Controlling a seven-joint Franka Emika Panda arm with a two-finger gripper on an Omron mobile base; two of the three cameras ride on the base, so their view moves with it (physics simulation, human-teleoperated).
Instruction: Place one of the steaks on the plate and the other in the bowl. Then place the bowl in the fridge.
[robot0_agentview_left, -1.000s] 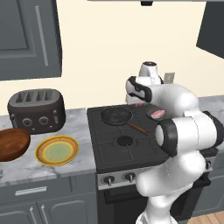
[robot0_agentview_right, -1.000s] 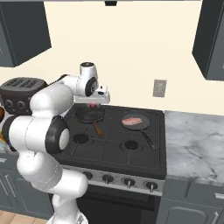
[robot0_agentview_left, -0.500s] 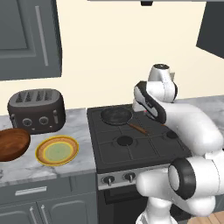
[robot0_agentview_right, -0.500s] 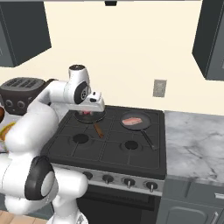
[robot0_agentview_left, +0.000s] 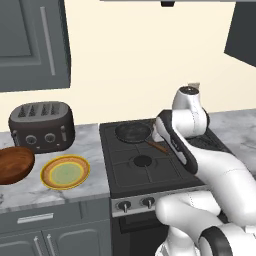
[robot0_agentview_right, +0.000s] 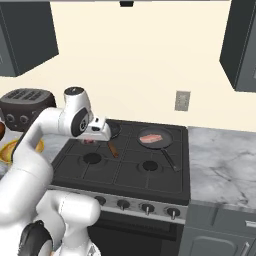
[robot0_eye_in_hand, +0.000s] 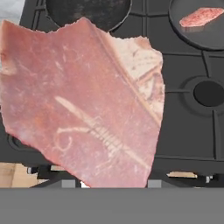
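My gripper (robot0_agentview_right: 91, 137) is shut on one steak (robot0_eye_in_hand: 83, 100), a pinkish-red marbled slab that hangs over the left side of the stove (robot0_agentview_right: 125, 167). In the hand view my fingertips show at the bottom, on either side of this steak. The other steak (robot0_agentview_right: 150, 138) lies in the black frying pan (robot0_agentview_right: 156, 141) on the back right burner. On the counter left of the stove sits the yellow-rimmed plate (robot0_agentview_left: 65, 172), with the dark brown wooden bowl (robot0_agentview_left: 14, 164) further left. Both are bare. The fridge is out of view.
A second black pan (robot0_agentview_left: 133, 132) with a wooden handle sits on the back left burner. A dark toaster (robot0_agentview_left: 42, 125) stands behind the plate and bowl. Grey marble counter (robot0_agentview_right: 220, 160) runs right of the stove, with cabinets overhead.
The arm has swung round and carried the held steak a little left and forward, from over the back left pan to the stove's left side. The other steak has not moved.
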